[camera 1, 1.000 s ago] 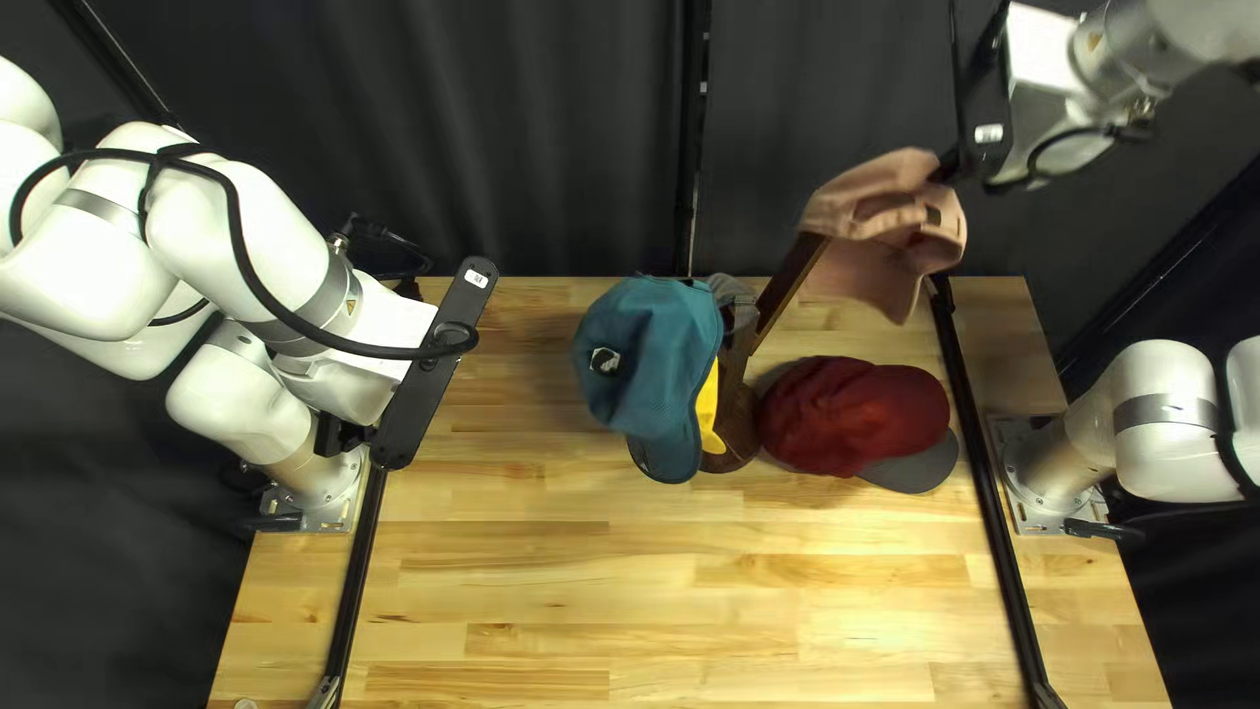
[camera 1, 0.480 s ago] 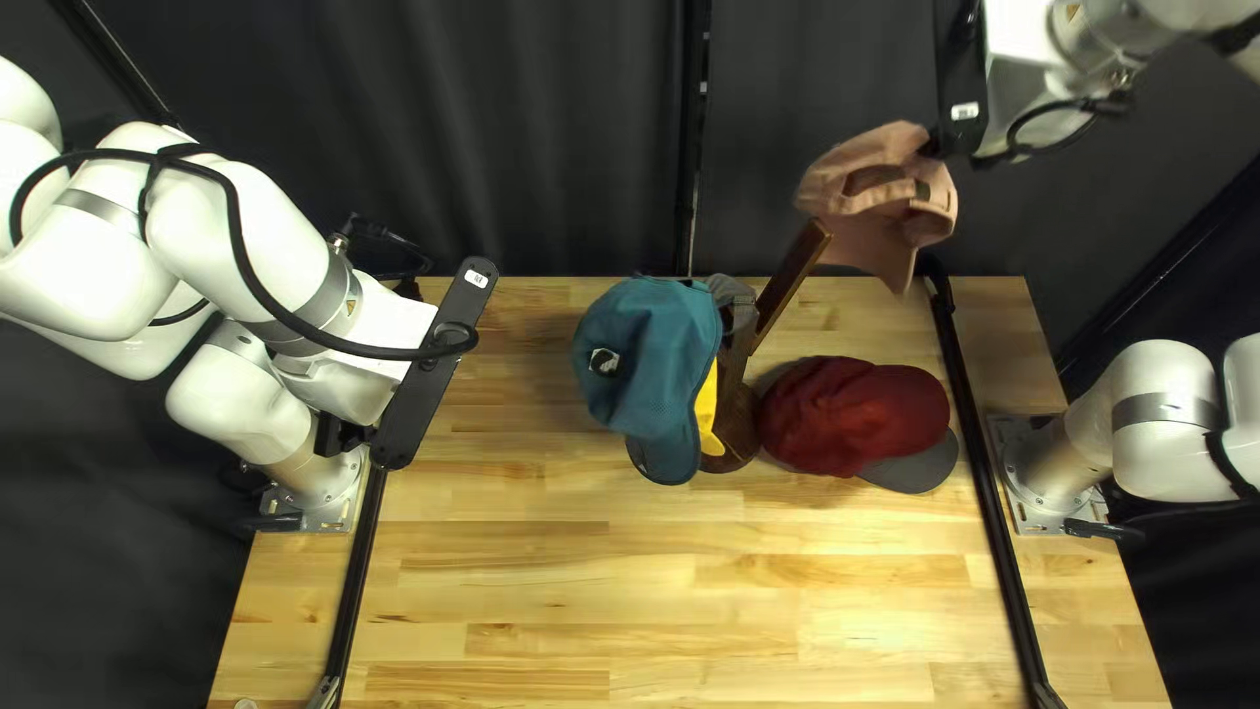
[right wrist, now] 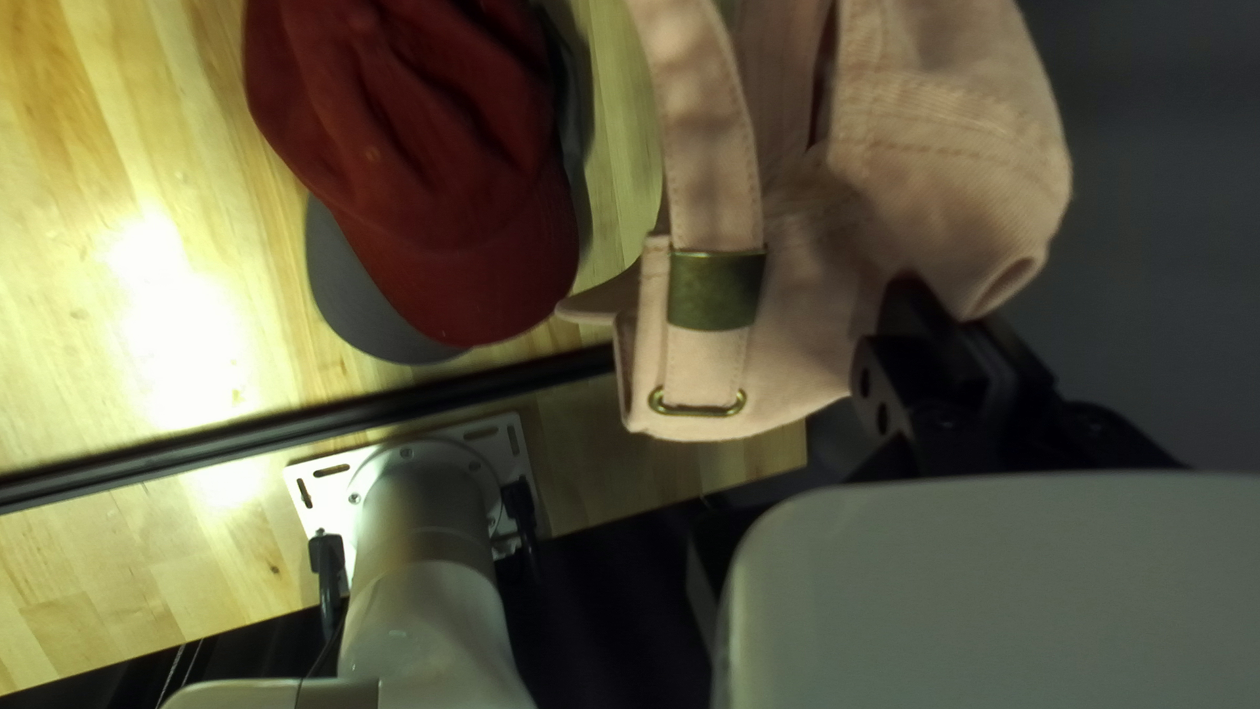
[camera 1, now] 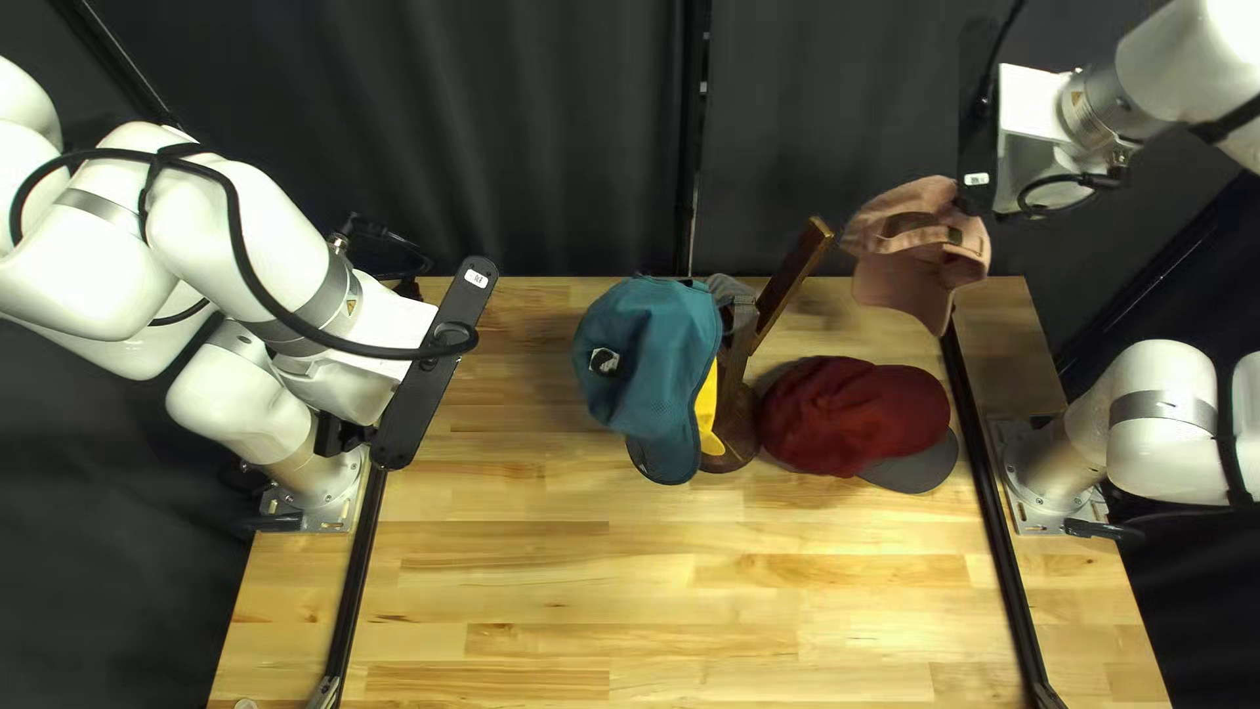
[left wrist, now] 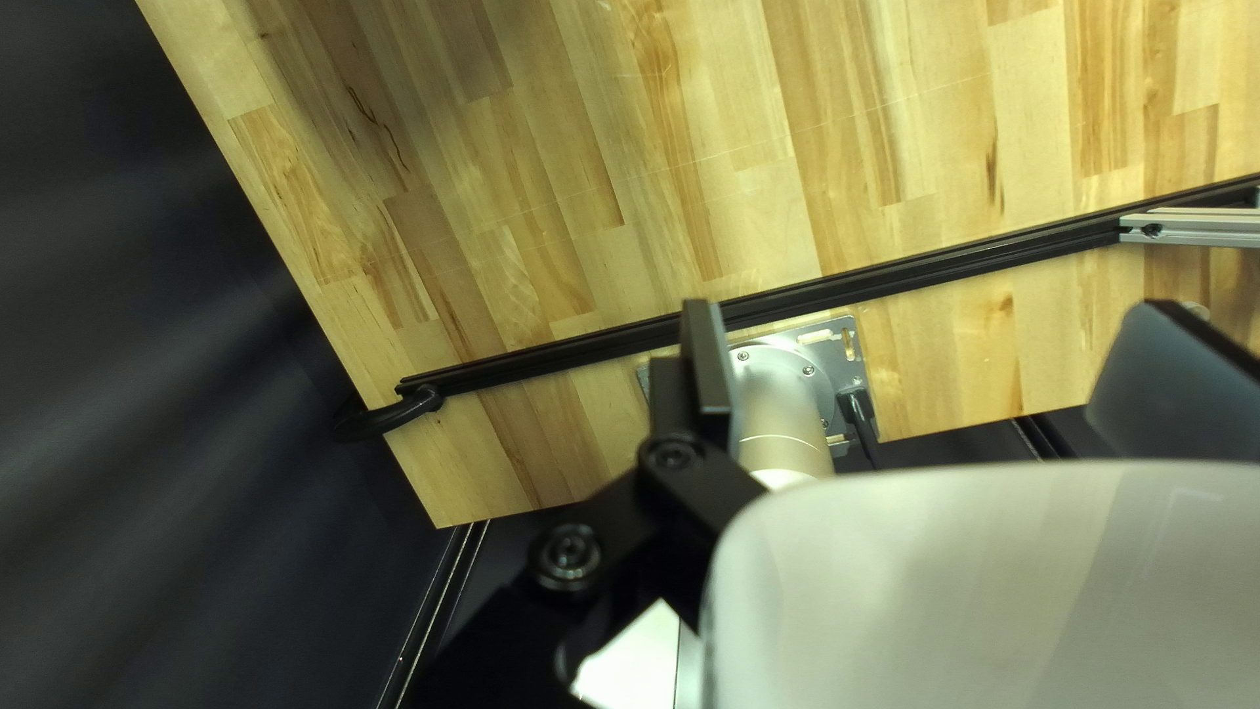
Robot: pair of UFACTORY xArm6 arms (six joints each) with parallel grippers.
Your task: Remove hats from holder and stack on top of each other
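Right pincer [camera 1: 965, 200]: closed narrow on the back rim of the pink cap [camera 1: 915, 261], raised high over the far right corner of the table [camera 1: 591, 591].
Pink cap: hung free beneath the pincer, strap and buckle uppermost, brim drooping down; clear of the holder [camera 1: 733, 414], whose slanted arm stood just beside it.
Red cap [camera 1: 851, 414]: lay on the table below the pincer and nearer the camera than it, crown up, touching the holder's base; in the right wrist view it showed ahead of the fingers, beside the hanging cap.
Long axis of red cap: ran from crown at the holder's base to grey brim, pointing toward the right arm's base.
Coming move, as judged: carry the pink cap down and nearward, brim turned to match, and set it over the red crown.
Risk: the drooping brim could catch the holder's arm.
Teal cap [camera 1: 650, 364] and yellow cap [camera 1: 707, 409]: hung on the holder's far side from the pincer.
Left pincer [left wrist: 925, 315]: spread wide, empty, well apart beyond the holder.
Nearer arm: the right.
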